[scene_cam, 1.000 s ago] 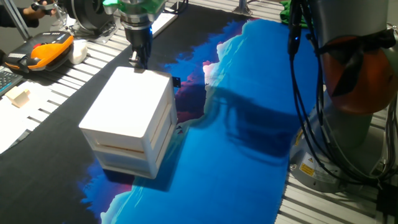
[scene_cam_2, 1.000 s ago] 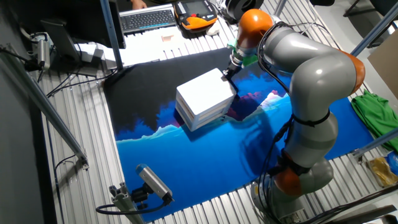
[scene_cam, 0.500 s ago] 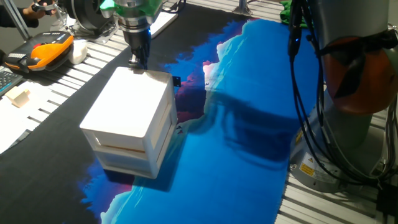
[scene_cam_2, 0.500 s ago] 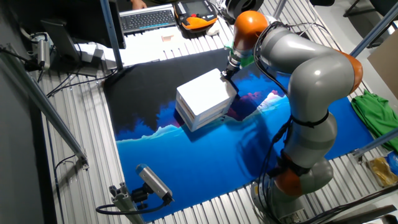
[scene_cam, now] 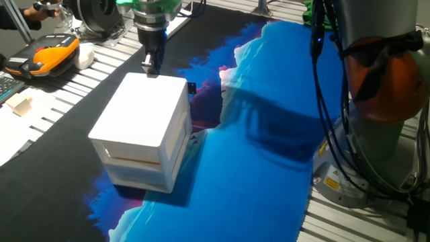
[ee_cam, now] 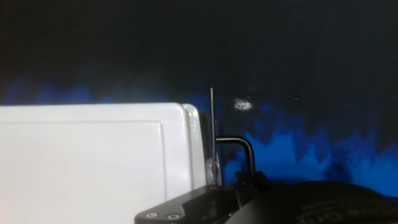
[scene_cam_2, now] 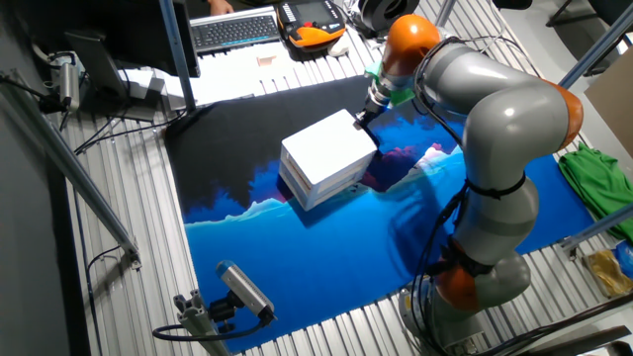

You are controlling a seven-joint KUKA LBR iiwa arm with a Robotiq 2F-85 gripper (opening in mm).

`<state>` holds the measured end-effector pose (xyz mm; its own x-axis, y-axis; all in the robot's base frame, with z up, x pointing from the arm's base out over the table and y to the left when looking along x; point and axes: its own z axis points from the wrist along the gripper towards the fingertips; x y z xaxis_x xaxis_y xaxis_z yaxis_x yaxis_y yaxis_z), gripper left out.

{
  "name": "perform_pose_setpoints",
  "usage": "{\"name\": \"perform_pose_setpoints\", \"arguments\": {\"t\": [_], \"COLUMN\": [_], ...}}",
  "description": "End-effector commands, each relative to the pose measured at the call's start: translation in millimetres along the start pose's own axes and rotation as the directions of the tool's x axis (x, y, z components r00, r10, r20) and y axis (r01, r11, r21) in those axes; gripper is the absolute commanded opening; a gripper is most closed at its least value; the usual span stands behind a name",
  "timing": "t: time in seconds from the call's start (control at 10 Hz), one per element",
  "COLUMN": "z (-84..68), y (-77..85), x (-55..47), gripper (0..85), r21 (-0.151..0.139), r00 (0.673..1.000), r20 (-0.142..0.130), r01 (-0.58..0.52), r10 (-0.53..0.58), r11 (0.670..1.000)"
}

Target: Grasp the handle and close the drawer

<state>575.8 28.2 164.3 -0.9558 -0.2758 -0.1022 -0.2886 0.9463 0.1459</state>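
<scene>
The small white two-tier cabinet (scene_cam: 141,124) stands on the blue and black cloth; it also shows in the other fixed view (scene_cam_2: 326,158). Its upper drawer (scene_cam: 177,119) looks pushed in, nearly flush. In the hand view the drawer front (ee_cam: 198,143) is a thin white strip beside the cabinet top, with a dark metal handle (ee_cam: 233,140) sticking out from it. My gripper (scene_cam: 150,67) hangs at the cabinet's far top edge, fingers close together on the handle. It also shows in the other fixed view (scene_cam_2: 364,117). The grip itself is mostly hidden.
An orange device (scene_cam: 54,52) and a small white box (scene_cam: 20,104) lie on the slatted table at the left. A keyboard (scene_cam_2: 234,30) lies at the back. The arm's base and cables (scene_cam: 376,114) stand at the right. A green cloth (scene_cam_2: 593,173) lies beyond.
The gripper has hardly moved, and the whole cabinet has stayed in about the same place. The drawer stays pushed in.
</scene>
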Motion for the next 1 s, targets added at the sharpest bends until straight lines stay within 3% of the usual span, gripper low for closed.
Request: {"name": "perform_pose_setpoints", "arguments": {"t": [0.0, 0.4, 0.9], "z": [-1.3, -7.7, -9.1], "y": [0.0, 0.6, 2.1], "x": [-1.0, -1.4, -1.4], "gripper": [0.0, 0.0, 0.0], "r21": [0.003, 0.061, 0.085], "r00": [1.0, 1.0, 1.0], "r20": [0.006, 0.009, 0.005], "r01": [0.007, 0.021, 0.027], "r10": [-0.007, -0.022, -0.027], "r11": [1.0, 0.998, 0.996]}}
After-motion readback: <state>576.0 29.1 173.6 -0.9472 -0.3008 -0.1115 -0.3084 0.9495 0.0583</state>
